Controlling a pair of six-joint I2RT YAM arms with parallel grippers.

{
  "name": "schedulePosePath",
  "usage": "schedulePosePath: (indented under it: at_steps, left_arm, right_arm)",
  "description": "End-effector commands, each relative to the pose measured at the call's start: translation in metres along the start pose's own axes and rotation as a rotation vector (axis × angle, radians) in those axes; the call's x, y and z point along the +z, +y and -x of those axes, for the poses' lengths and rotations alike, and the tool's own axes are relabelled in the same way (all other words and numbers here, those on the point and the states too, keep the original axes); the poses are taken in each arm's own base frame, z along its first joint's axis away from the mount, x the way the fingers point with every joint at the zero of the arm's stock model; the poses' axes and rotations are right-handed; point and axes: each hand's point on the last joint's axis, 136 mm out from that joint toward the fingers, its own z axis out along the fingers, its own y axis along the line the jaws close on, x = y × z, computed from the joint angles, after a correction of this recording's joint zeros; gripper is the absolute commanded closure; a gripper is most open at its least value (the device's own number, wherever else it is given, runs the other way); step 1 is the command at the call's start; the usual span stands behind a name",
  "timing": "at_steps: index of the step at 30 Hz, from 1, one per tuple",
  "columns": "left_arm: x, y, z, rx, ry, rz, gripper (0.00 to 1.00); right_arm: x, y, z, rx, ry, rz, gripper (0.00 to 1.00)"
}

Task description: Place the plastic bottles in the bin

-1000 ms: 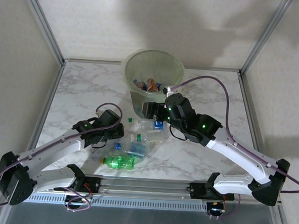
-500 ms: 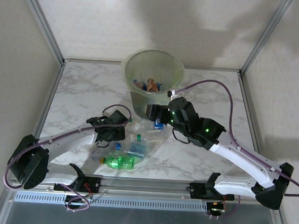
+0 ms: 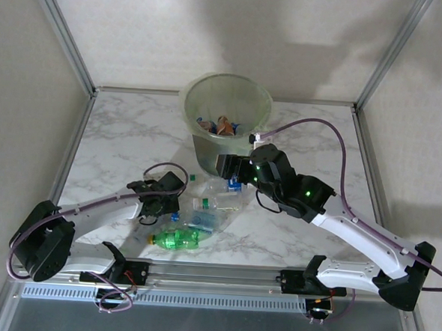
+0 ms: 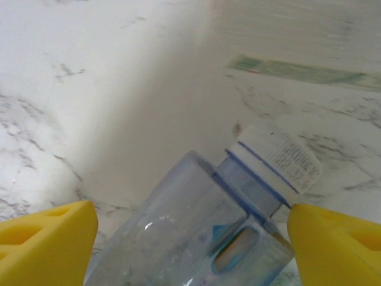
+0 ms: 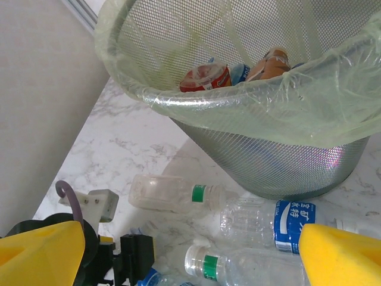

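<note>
Left gripper [image 4: 190,229] has dropped, seemingly astride a clear bottle [image 4: 238,190].

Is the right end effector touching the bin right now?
Apart. The right wrist view shows the open right end effector short of the bin, with bottles and bare table between.

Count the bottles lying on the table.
6: green bottle nearest the arm bases; blue-labelled bottle behind it; clear bottle farther back; green-capped bottle and blue-banded bottle at the bin's foot; clear white-capped bottle under the left gripper. The arms may hide more.
</note>
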Motion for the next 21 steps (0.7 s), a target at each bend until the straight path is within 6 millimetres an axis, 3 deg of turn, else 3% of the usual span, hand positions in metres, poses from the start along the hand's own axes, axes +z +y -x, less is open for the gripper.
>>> schedulePosePath:
  at_steps: [1, 8, 21]
  left_arm:
    - [0.007, 0.025, 0.008, -0.12, -0.035, 0.048, 0.19]
    - [0.01, 0.042, 0.024, -0.234, -0.062, 0.053, 0.21]
    - [0.027, 0.055, 0.02, -0.255, -0.043, 0.106, 0.25]
  right_arm:
    - [-0.004, 0.001, 0.005, 0.004, -0.024, -0.001, 0.07]
    - [-0.003, -0.001, 0.003, 0.0, -0.016, -0.011, 0.07]
    - [0.002, 0.003, 0.002, 0.0, -0.005, -0.008, 0.07]
